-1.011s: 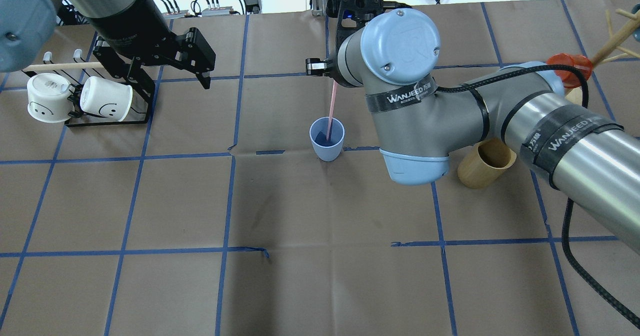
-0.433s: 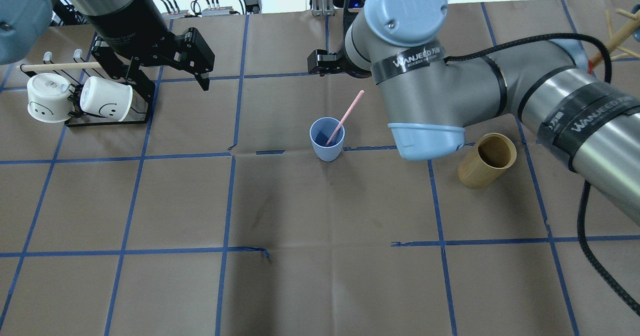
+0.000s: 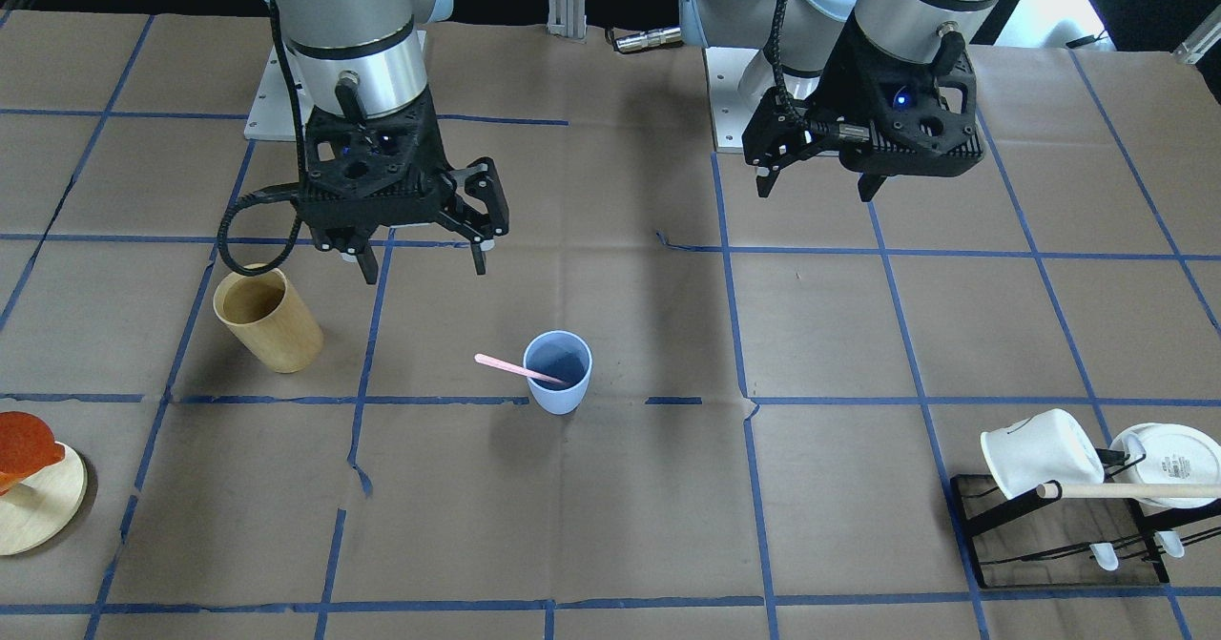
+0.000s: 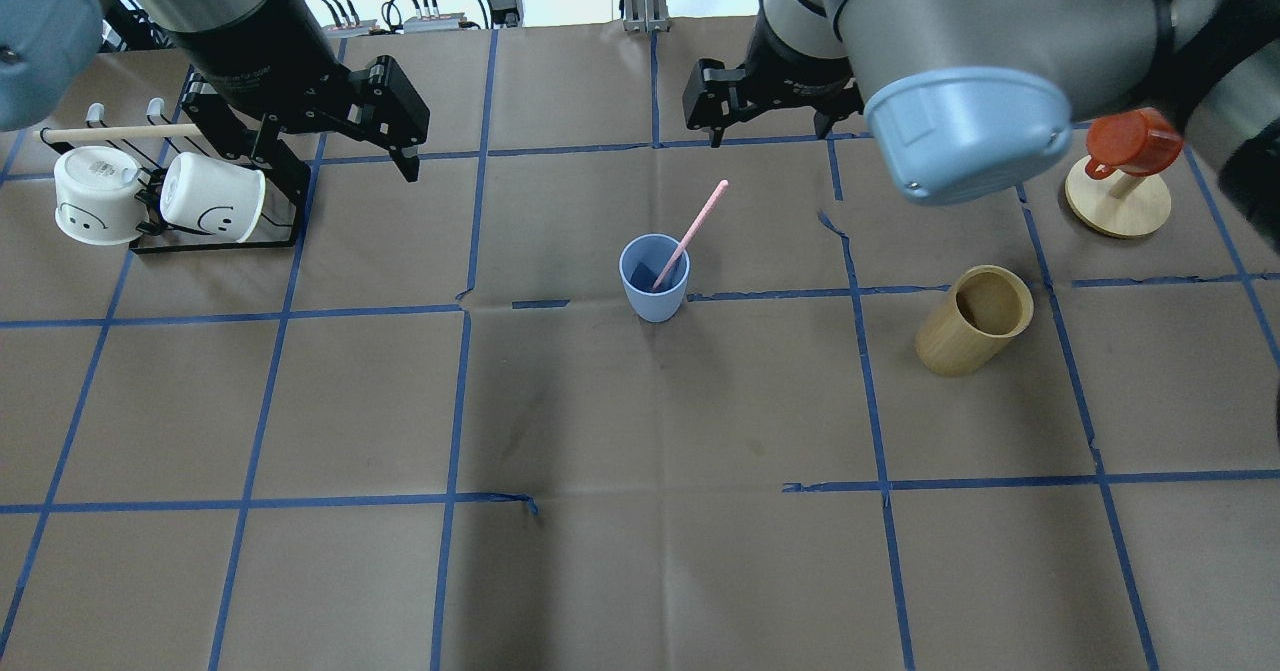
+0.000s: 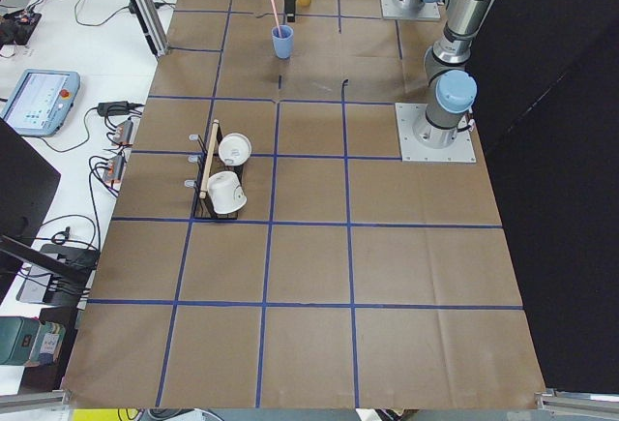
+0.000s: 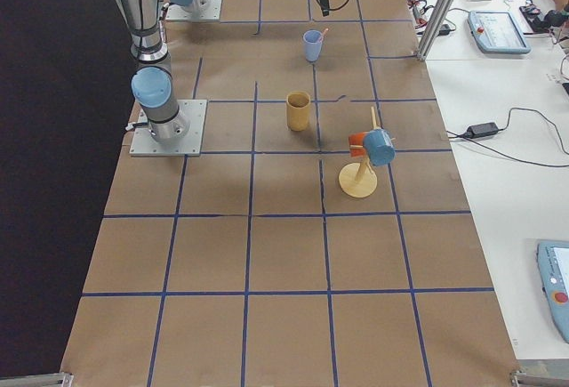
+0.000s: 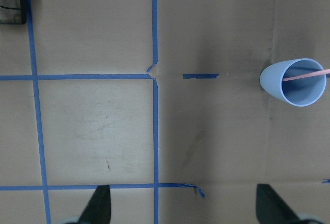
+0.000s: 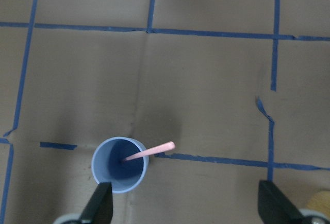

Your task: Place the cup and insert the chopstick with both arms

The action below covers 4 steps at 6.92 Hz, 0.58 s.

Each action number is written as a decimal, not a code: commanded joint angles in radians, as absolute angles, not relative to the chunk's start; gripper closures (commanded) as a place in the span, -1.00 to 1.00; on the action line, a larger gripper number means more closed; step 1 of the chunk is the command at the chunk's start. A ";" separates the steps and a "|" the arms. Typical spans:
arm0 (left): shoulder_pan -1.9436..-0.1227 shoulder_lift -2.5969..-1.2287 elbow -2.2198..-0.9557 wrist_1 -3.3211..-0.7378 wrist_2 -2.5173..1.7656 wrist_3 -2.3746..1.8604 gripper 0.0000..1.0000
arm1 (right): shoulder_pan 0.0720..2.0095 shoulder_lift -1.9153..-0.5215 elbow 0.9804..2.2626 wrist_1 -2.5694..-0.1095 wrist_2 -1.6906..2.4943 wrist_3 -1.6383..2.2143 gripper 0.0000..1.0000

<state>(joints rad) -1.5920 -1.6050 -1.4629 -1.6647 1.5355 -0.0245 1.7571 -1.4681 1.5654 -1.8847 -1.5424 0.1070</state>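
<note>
Pale blue cup stands upright near the middle of the tabletop, well away from every corner. A thin pink chopstick rests inside, its lower end at the bottom and its shaft leaning over the rim toward the robot's right. Much of the stick juts outside, so a knock would likely tip the light cup or flick the stick out. The right gripper hangs nearest, jaws spread and empty. The left gripper is also spread and empty.
</note>
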 commanded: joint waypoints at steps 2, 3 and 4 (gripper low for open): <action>-1.592 -1.620 -1.457 -1.660 1.534 -0.023 -1.00 | 1.577 -1.586 1.652 -1.792 -1.546 -0.031 -1.00; -1.591 -1.618 -1.457 -1.660 1.534 -0.023 -1.00 | 1.560 -1.621 1.698 -1.793 -1.549 -0.034 -1.00; -1.591 -1.611 -1.459 -1.660 1.534 -0.021 -1.00 | 1.557 -1.626 1.680 -1.707 -1.548 -0.034 -1.00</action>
